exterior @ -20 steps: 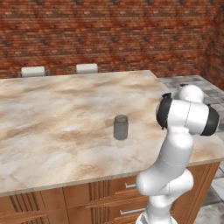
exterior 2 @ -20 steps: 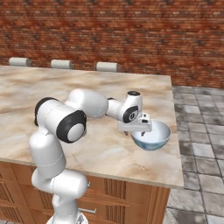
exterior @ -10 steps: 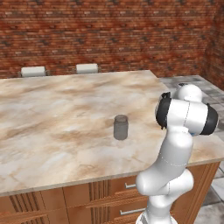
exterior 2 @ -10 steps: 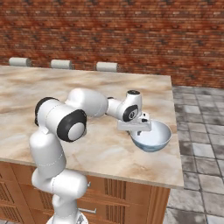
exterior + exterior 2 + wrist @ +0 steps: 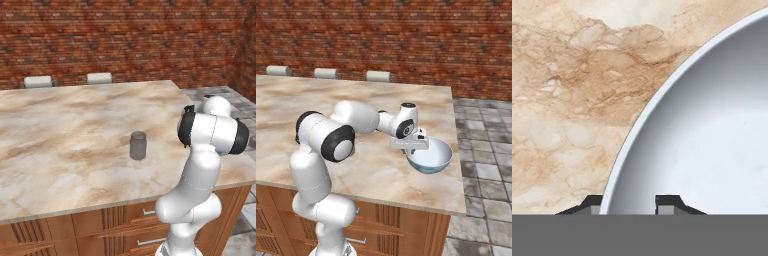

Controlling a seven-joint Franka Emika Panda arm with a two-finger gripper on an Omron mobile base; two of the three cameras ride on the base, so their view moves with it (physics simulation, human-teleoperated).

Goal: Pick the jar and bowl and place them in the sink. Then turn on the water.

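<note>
Bowl (image 5: 431, 156) sits on the marble worktop (image 5: 356, 110) near its right end, close to the front edge, upright, pale blue-white and glossy. The gripper (image 5: 412, 148) is down at the bowl's near-left rim, arm stretched low across the worktop from the left. In the hand view the bowl (image 5: 712, 130) curves across the right side, and its rim runs down between the two dark fingertips (image 5: 664, 204): one tip outside the wall on the marble side, the other inside the bowl. The jaws stand narrow, straddling the bowl rim; whether they actually press the wall is hard to tell from these views, but the rim is clearly between them. The bowl rests on the worktop, not lifted.

Jar (image 5: 138, 145) stands upright on the worktop in the left base view, grey, with a slightly narrower top, roughly mid-worktop, well apart from the arm's shoulder and elbow at the right. Nothing touches it.

Three pale chair backs (image 5: 378, 76) show past the far worktop edge, in front of the brick wall (image 5: 381, 40). Wooden drawers (image 5: 125, 225) are under the worktop front. Grey tiled floor (image 5: 481, 125) is to the right.
</note>
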